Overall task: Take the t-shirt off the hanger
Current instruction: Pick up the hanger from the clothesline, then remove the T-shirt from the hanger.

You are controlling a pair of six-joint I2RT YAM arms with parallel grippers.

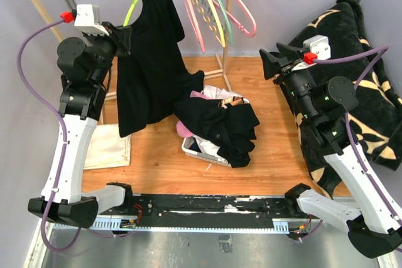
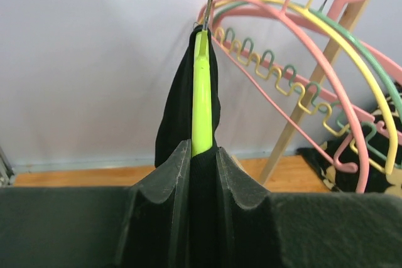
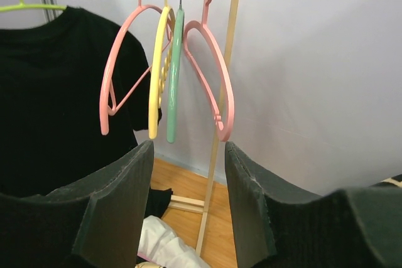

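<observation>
A black t-shirt (image 1: 151, 73) hangs on a lime-green hanger (image 1: 133, 9) from the rail at the back left. My left gripper (image 1: 125, 39) is at the shirt's left shoulder. In the left wrist view its jaws (image 2: 204, 152) are shut on the black fabric (image 2: 173, 117), with the green hanger arm (image 2: 201, 92) rising from between the fingertips. My right gripper (image 1: 269, 62) hovers open to the right of the rack, holding nothing. In the right wrist view it (image 3: 188, 174) faces the rack, with the t-shirt (image 3: 50, 92) and hanger (image 3: 25, 7) at the far left.
Pink, yellow and green empty hangers (image 1: 217, 4) hang on the same rail beside a wooden rack post (image 1: 223, 42). A white basket (image 1: 195, 149) heaped with dark clothes sits on the floor in the middle. A black-and-gold blanket (image 1: 370, 92) lies at right, a beige cloth (image 1: 107, 149) at left.
</observation>
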